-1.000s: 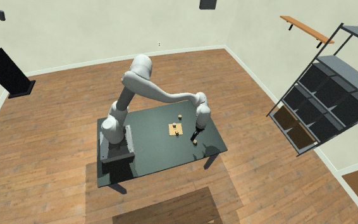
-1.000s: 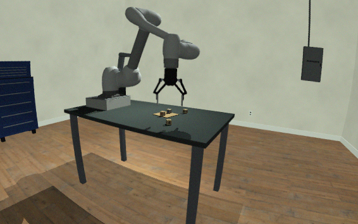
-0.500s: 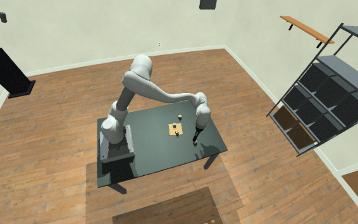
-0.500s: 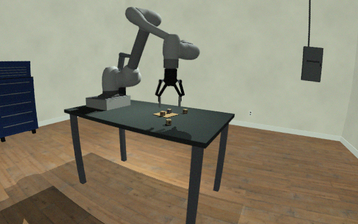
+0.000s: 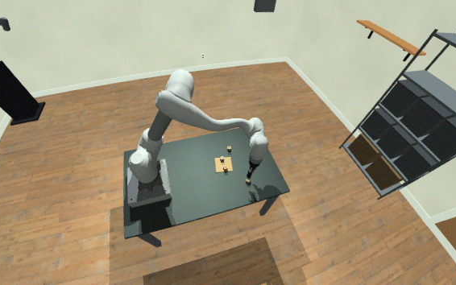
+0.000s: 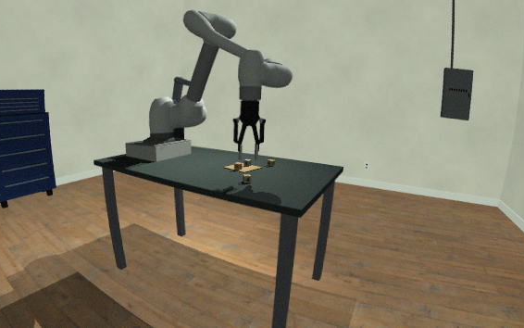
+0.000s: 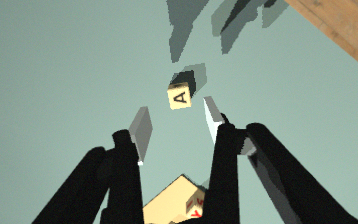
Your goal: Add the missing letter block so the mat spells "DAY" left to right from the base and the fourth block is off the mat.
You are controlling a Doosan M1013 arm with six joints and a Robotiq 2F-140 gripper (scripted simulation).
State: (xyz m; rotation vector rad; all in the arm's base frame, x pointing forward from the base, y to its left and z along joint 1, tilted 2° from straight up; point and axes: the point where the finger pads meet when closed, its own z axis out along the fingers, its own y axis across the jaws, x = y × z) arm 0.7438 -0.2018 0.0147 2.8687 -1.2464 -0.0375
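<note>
A white robot arm reaches over a dark table [image 5: 192, 201] holding a tan mat [image 5: 219, 166] with two blocks. Its gripper [image 7: 177, 127], part-closed and empty, hangs above the "A" block [image 7: 181, 96], which lies off the mat, apparently still on the table. This looks like the approach to pick-up; next it must descend and straddle the block.

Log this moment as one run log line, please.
phase: approach | end effector: part closed, empty, above A block | A block: off mat, on table
</note>
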